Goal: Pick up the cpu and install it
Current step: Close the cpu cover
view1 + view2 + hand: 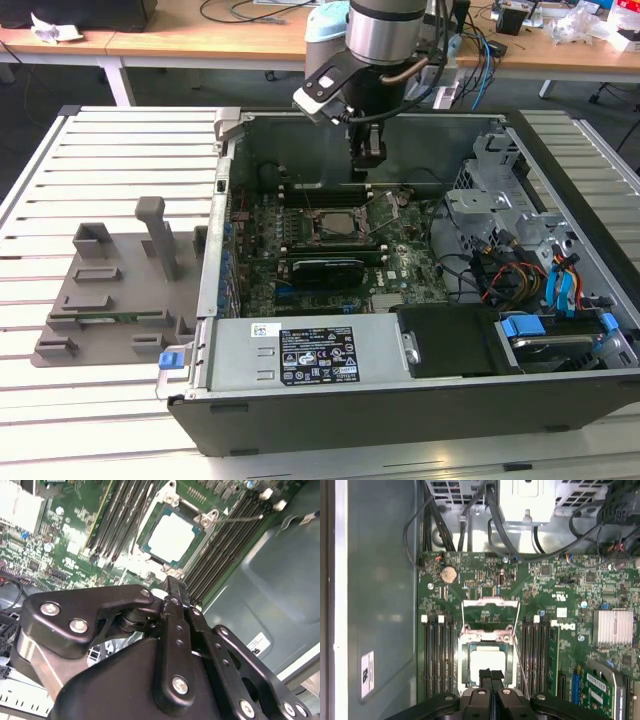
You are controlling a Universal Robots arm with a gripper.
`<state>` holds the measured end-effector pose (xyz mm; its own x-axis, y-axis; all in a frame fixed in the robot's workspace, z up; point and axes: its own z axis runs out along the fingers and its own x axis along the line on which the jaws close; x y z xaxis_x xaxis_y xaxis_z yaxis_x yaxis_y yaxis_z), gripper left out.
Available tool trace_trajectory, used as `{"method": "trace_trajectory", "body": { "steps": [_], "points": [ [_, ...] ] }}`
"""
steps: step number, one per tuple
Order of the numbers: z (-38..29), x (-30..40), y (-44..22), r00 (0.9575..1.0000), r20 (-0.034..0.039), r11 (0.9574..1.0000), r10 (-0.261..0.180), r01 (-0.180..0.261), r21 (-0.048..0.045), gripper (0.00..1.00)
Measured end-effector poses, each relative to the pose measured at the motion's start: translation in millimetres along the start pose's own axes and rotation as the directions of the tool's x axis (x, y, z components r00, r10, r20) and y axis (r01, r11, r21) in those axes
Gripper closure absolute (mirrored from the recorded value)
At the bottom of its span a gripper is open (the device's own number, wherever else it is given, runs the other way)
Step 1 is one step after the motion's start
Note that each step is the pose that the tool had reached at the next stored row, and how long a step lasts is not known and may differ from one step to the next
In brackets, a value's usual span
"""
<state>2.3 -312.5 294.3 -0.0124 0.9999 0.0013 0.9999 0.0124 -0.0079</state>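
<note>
Gripper: your gripper point(490, 673) has its two fingers pressed together with nothing between them; it carries no chip.
Gripper place: in the exterior view it hangs in the upper middle of the frame, inside the open computer case point(400, 395), above the board and apart from it.
Cpu: the cpu point(487, 661) lies flat in the socket frame point(465, 660), silver top up. In the second wrist view it sits square inside the frame, near the fingertips, and as far as I can see they do not touch it.
Socket cover: the metal load plate point(491, 611) stands raised and the thin lever point(520, 655) is free, so nothing presses on the chip.
Done: I judge that the pick-up and the placing into the socket are finished.
Left: the cover is not yet shut over the chip. I cannot tell if the chip is fully seated.
Around: memory slots point(436, 655) run on both sides of the socket. The graphics card point(325, 270) lies near it, and a grey fixture point(120, 290) stands outside the case at the exterior view's left.
</note>
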Motion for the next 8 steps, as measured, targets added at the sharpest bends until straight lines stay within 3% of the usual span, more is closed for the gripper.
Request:
{"method": "trace_trajectory", "body": {
  "steps": [2,5,8],
  "points": [
    [0.0,0.0,5.0,1.0,0.0,1.0,0.0,0.0,0.0,0.89],
    [-0.1,-0.2,26.3,1.0,0.0002,1.0,0.0,0.0,0.0004,0.89],
    [-0.1,-0.3,38.3,1.0,0.0005,1.0,0.0,0.0,0.0005,0.89]
  ]
}}
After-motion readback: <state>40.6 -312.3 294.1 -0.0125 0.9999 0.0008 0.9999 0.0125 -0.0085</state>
